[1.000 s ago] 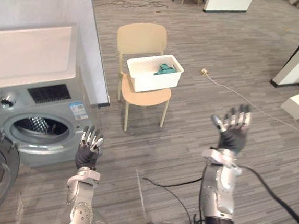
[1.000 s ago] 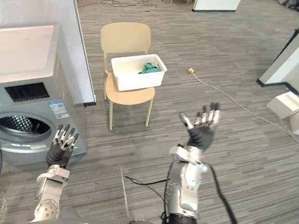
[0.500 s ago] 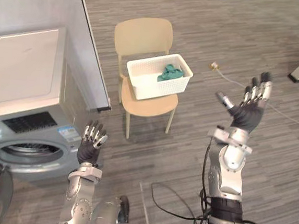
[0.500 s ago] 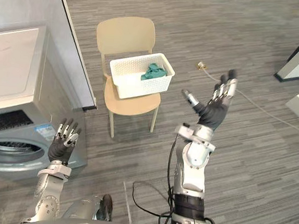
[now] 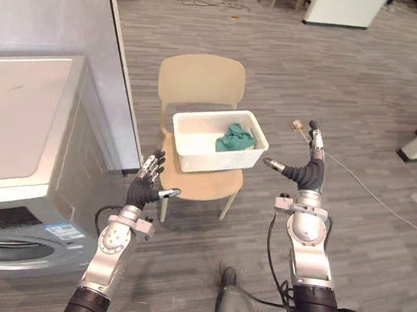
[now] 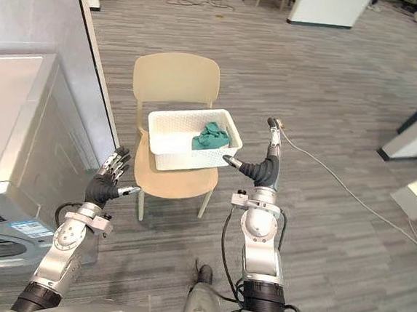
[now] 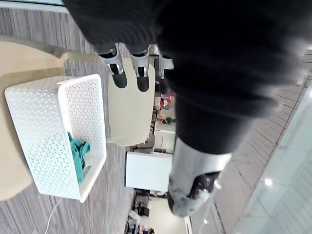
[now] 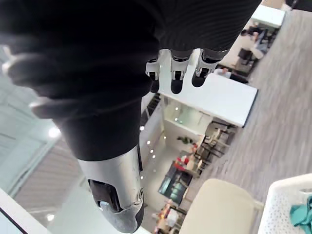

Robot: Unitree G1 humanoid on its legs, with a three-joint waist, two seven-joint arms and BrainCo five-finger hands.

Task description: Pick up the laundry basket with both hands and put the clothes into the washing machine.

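We have both hands up in front of the white perforated plastic laundry basket [image 5: 216,155]. It sits on the seat of the pale beige chair [image 5: 200,82], with a crumpled teal cloth [image 5: 235,138] lying in the half nearer the robot's right.

The left hand [image 5: 143,190] hangs by the front corner of the seat, fingers straight and fanned, thumb stuck out toward the chair. The right hand [image 5: 308,173] stands off the basket's other end, fingers straight up, thumb pointing at the basket. Neither touches or holds anything.

We judge the step in hand to be the reach, with nothing yet grasped. To do it well, we would:
- bring the hands in evenly, one to each short end, palms facing inward;
- seat the fingers under the rim before curling them (the left hand looks lower and nearer us than the right, so it has more to make up);
- lift straight up off the seat and hold the basket level, so the cloth does not slide out.

The silver-grey washing machine [image 5: 21,125] stands at the robot's left, so the carry goes that way.
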